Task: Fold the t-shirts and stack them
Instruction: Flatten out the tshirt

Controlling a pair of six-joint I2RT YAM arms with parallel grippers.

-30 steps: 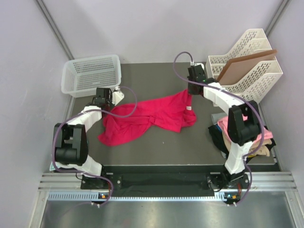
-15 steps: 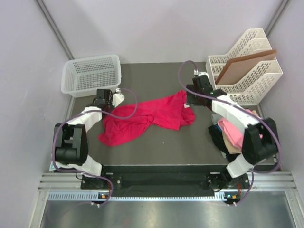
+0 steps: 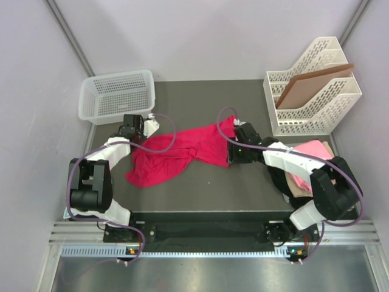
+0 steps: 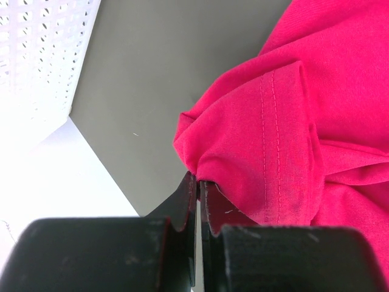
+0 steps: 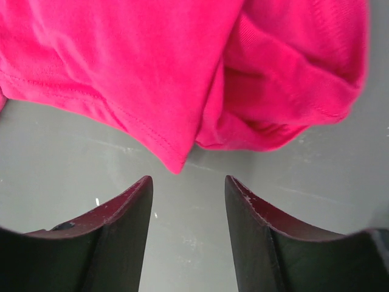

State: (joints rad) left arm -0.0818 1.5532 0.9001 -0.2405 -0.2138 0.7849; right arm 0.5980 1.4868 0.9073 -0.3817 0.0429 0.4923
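At the far left stood a white perforated plastic basket (image 3: 117, 94), close beside the left gripper (image 4: 198, 185). That gripper was clamped tight on a small fold at the left end of the soft, bright crimson-pink t-shirt (image 3: 182, 149), just by a stitched sleeve hem. So little cloth was pinched that a pull would probably drag it free, or bunch the sleeve instead of spreading it.

The crimson-pink t-shirt lay crumpled and twisted across the middle of the dark grey table (image 3: 200, 188), running from the near left to the far right. With the twist left in, any fold would likely trap wrinkles and come out crooked.

At the shirt's right end, the right gripper (image 5: 188, 180) hovered low with its jaws partly apart and nothing between them. A pointed hem corner hung just ahead of the gap. Closing there risked missing the corner, or catching the bunched layers beside it, so that several thicknesses lifted together.

Further right, a loose pile of light pink, beige and black shirts (image 3: 307, 151) lay under the right arm, whose sweep could drag them off the table's edge. At the far right sat a white slotted file rack (image 3: 310, 91) holding a brown board (image 3: 313, 82), well apart from the work.
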